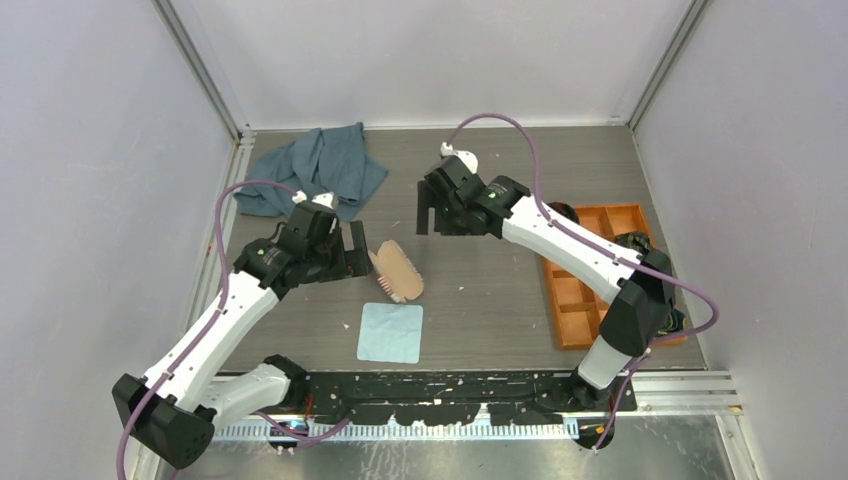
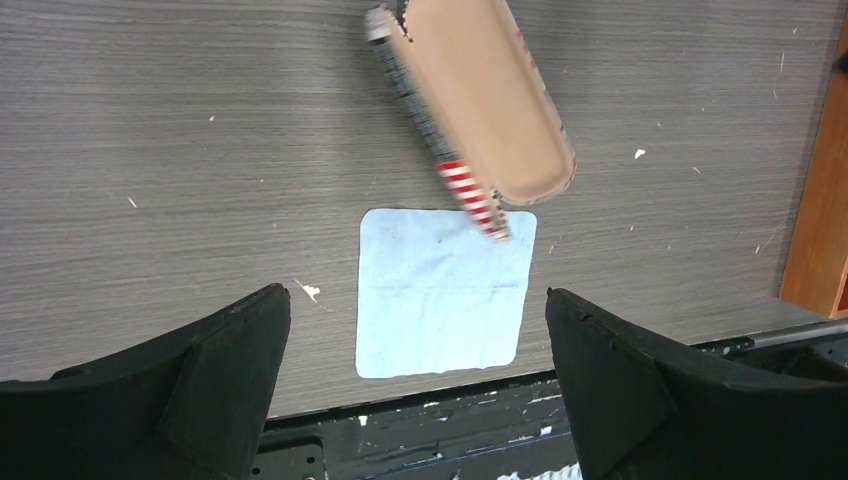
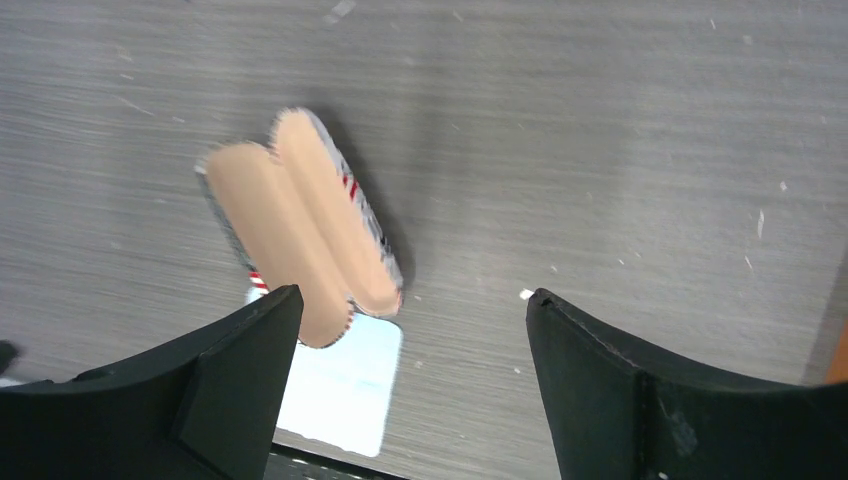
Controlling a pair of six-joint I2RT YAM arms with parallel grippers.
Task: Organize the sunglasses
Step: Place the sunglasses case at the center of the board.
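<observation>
lying open, case (image 1: pixel 398 272) long axis runs far-left to near-right; left gripper (image 2: pixel 415 303), right gripper (image 3: pixel 412 297) both spread, empty

We counted one open oval case, tan-lined with a red-and-white striped outside (image 1: pixel 397 272), at centre frame; one pale blue square cloth (image 1: pixel 390 332) below it; one crumpled grey-blue fabric (image 1: pixel 318 168) at upper left; one orange compartmented tray (image 1: pixel 578 300) at right; and two black grippers, the left gripper (image 2: pixel 415 300) and the right gripper (image 3: pixel 415 294).
</observation>
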